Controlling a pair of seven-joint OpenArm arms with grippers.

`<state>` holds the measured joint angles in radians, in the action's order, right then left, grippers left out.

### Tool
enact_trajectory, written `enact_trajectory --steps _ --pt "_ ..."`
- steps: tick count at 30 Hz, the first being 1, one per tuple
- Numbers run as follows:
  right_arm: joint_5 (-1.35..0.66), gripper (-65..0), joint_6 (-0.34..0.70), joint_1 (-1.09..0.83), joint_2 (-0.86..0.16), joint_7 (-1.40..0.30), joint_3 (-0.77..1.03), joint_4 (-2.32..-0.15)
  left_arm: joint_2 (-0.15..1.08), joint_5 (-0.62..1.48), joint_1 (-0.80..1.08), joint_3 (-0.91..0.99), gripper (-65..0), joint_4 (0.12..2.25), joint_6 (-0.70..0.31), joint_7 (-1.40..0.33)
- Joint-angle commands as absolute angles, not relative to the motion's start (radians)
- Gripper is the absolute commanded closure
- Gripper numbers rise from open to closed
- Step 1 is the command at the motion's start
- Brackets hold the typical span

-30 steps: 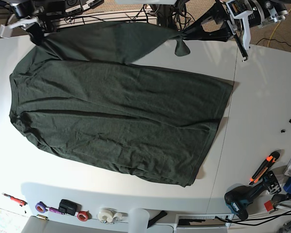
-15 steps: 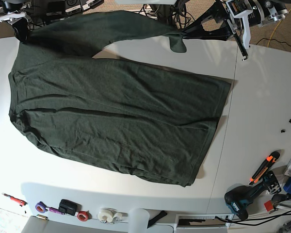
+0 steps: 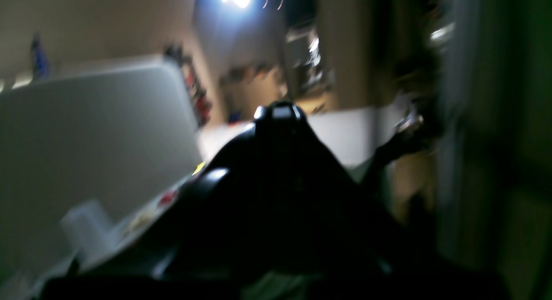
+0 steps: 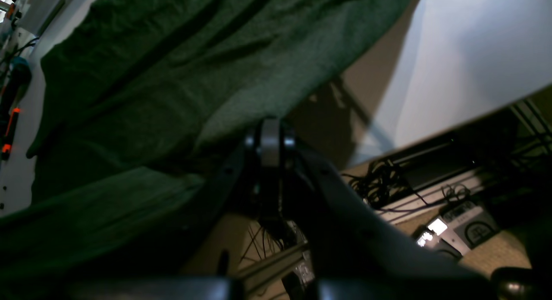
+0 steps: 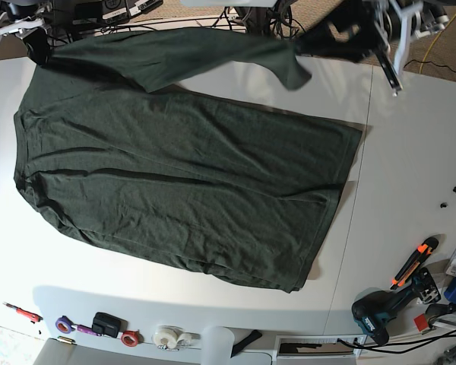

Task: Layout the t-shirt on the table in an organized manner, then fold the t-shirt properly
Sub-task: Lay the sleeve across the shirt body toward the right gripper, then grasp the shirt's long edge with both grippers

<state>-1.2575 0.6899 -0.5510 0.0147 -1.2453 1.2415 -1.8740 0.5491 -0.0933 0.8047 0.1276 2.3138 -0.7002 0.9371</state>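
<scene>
The dark green t-shirt (image 5: 182, 175) lies spread over the white table (image 5: 410, 152), with its far edge lifted into a stretched band between both arms. At the far left corner in the base view, my right gripper (image 5: 36, 50) is shut on one end of that band. The right wrist view shows its fingertips (image 4: 270, 138) pinched together on the t-shirt's (image 4: 172, 76) edge above the table (image 4: 465, 54). My left gripper (image 5: 302, 47), at the far right, is shut on the band's other end, where a small flap hangs down. The left wrist view is blurred; its gripper (image 3: 278, 112) looks closed, with dark green cloth (image 3: 517, 119) beside it.
A thin dark seam (image 5: 356, 213) crosses the table on the right. Along the near edge lie a drill (image 5: 376, 315), an orange-black knife (image 5: 414, 262), tape rolls (image 5: 167, 337) and a red-handled tool (image 5: 21, 311). Cables (image 5: 251, 19) hang behind the far edge.
The right gripper pulled its end of the shirt out to the left. The left gripper has now moved up with its end, drawing the lifted edge into a tighter, narrower band.
</scene>
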Motion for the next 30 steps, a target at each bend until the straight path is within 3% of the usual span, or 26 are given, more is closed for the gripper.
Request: enact_trajectory --steps 1,8,16,24,30 --pt "-1.289 0.0 0.698 -0.553 0.001 -1.218 1.249 -1.891 0.557 -0.08 0.811 0.114 0.0 2.356 -0.698 0.98" --pt "-1.333 0.0 0.698 -0.488 0.001 -1.22 1.249 -1.891 0.556 -0.154 0.765 0.02 0.0 2.356 -0.698 0.934" --pt "-1.277 0.0 0.698 -0.371 0.001 -1.213 1.248 -1.89 0.537 -0.153 0.629 0.007 0.0 2.356 -0.698 0.629" --pt "-1.098 0.0 0.698 -0.31 0.001 -1.114 1.122 -1.89 0.537 -0.059 0.553 0.007 0.0 2.356 -0.655 0.572" --pt "-0.829 0.0 0.698 -0.247 0.001 -0.987 0.962 -1.89 0.538 0.072 0.501 0.007 0.0 2.356 -0.524 0.346"
